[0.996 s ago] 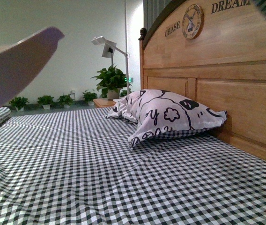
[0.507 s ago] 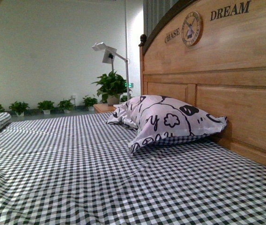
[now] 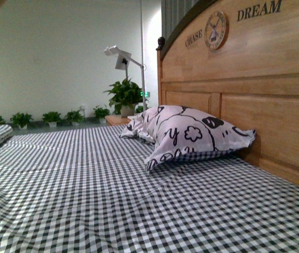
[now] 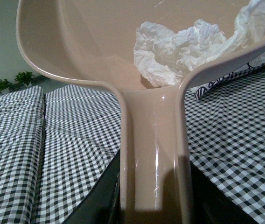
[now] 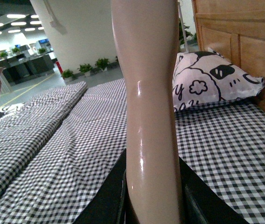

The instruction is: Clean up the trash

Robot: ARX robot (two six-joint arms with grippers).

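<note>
Currently bed with checkered sheet fills the front view, pillow against the headboard. Left tool clamped on the beige dustpan handle; trash wad sits inside the pan. Right tool pinches a beige handle, upright above the bed.

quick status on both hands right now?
Left hand: closed on the dustpan handle, trash in its scoop.
Right hand: closed on a beige handle.

The wooden headboard reads "CHASE" and "DREAM" in dark letters.
</note>
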